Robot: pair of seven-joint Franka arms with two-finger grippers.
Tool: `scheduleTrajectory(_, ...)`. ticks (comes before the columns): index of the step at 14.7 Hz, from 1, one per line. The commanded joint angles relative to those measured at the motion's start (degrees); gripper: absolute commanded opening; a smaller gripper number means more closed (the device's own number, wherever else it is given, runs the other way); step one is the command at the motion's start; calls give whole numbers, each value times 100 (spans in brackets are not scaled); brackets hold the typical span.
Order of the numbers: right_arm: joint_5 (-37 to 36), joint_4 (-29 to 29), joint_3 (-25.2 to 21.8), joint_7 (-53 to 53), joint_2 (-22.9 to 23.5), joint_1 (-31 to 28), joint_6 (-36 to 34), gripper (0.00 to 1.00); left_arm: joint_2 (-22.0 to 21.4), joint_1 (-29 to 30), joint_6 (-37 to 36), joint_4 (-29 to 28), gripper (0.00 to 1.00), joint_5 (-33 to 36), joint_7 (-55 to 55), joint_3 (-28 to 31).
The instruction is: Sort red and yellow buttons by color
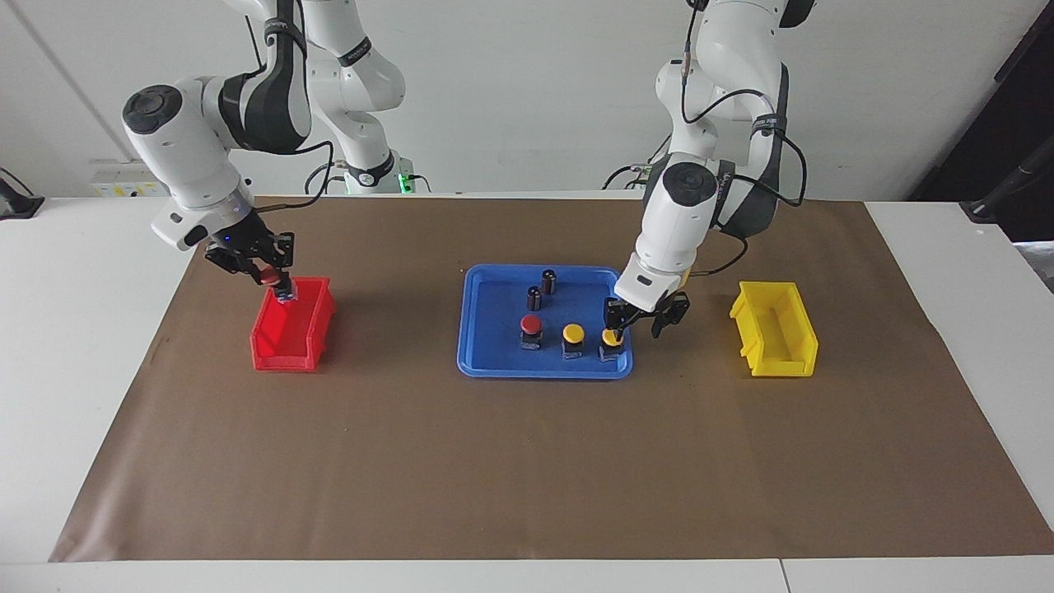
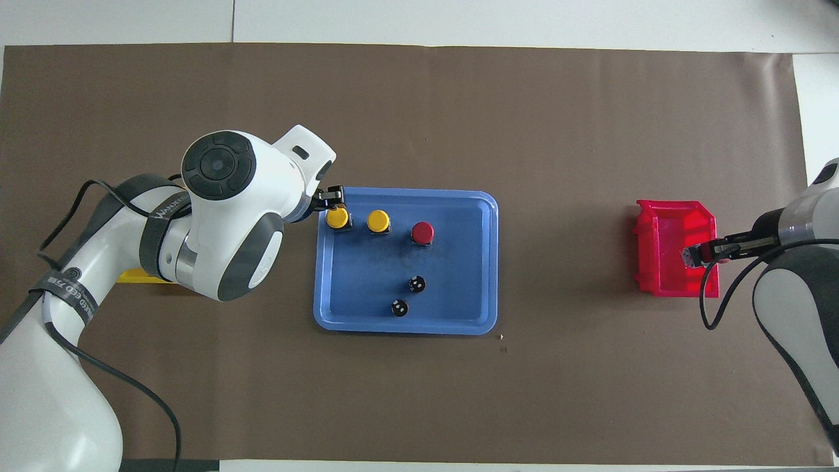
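The right gripper [image 1: 276, 284] is hanging over the red bin [image 1: 290, 329] in the facing view, clenched on a red button [image 1: 270, 278] that is not yet dropped in. The left gripper [image 1: 634, 319] is down at the blue tray [image 1: 494, 362], its fingers still open above the yellow button [image 1: 611, 338] at the corner toward the left arm's end. A second yellow button [image 1: 573, 334] and a second red button [image 1: 531, 326] are sitting beside it in a row. The yellow bin [image 1: 774, 329] is standing empty, so nothing looks sorted yet.

In the overhead view, the left gripper [image 2: 331, 200] is showing at the tray's [image 2: 406, 324] edge by the corner yellow button [image 2: 337, 218], and the arm is covering most of the yellow bin [image 2: 137, 276]. Two dark cylinders [image 2: 408, 296] are standing nearer to the robots than the buttons, well apart from both grippers and blocking nothing. The right gripper [image 2: 695, 254] is over the red bin [image 2: 675, 223].
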Motion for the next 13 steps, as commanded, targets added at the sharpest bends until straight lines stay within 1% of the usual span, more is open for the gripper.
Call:
scheduleTrajectory(1, -55, -534, 70, -315, -205, -220, 544, 19, 20, -223, 64, 5, 73, -70, -52, 78)
scheduleTrajectory(3, -55, -728, 70, -255, -135, -220, 783, 19, 186, -276, 90, 40, 73, -88, -61, 78)
scheduleTrajectory(6, -81, -904, 70, -289, -47, -202, 1055, 19, 248, -381, 161, 22, 73, -97, -70, 87)
scheduleTrajectory(8, -283, -1010, 70, -272, -21, -211, 1179, 19, 310, -390, 187, 40, 72, -97, -166, 87)
scheduleTrajectory(9, -284, -1054, 70, -263, 6, -211, 1284, 19, 345, -408, 231, 40, 66, -97, -210, 87)
scheduleTrajectory(11, -292, -1186, 70, -254, -3, -193, 1442, 19, 371, -408, 240, 40, 59, -97, -211, 87)
scheduleTrajectory(12, -292, -1221, 70, -245, 32, -211, 1513, 19, 380, -408, 240, 40, 51, -97, -219, 87)
scheduleTrajectory(13, -292, -1248, 70, -245, 41, -211, 1531, 19, 371, -408, 240, 40, 35, -97, -219, 87)
